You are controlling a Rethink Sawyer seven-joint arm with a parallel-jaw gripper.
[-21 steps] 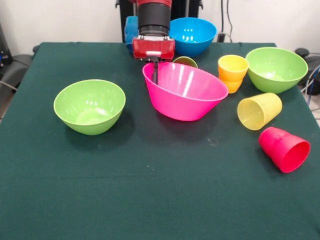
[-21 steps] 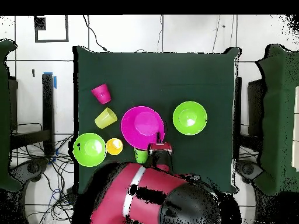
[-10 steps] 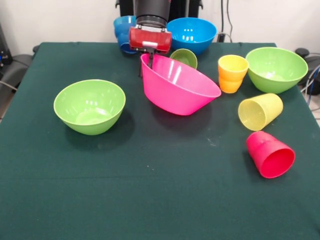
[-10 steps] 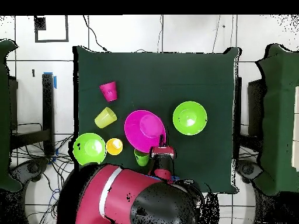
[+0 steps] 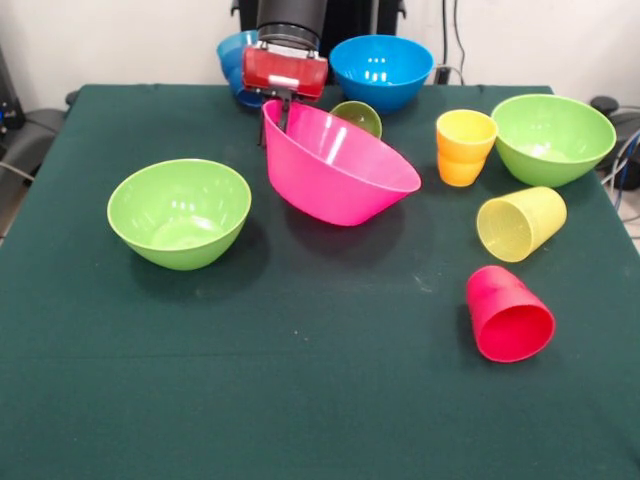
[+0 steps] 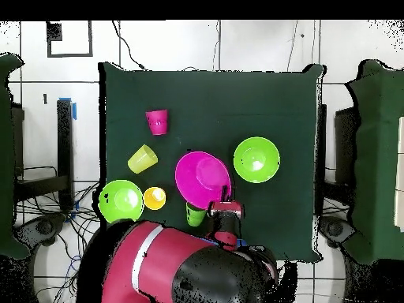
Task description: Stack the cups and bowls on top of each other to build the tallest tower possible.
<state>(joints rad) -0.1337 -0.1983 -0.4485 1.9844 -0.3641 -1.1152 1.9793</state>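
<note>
My gripper [image 5: 279, 113] is shut on the far rim of the large pink bowl [image 5: 335, 165], which hangs tilted with its opening facing the front right. Seen from overhead, the gripper [image 6: 226, 193] sits at the pink bowl's [image 6: 203, 175] lower right edge. Behind the bowl lies a green cup [image 5: 357, 118]. An orange cup [image 5: 465, 145] stands upright at the right. The pale yellow cup [image 5: 520, 222] and the red cup [image 5: 507, 315] lie on their sides. A blue cup is behind my gripper, partly hidden.
A lime green bowl [image 5: 180, 210] sits at the left and another [image 5: 552, 135] at the far right. A bright blue bowl [image 5: 382, 70] stands at the table's far edge. My arm [image 6: 189, 268] covers the table's lower edge in the overhead view.
The gripper has carried the pink bowl up and to the left in the front view, tilting it further. The red cup has rolled left and nearer the front edge.
</note>
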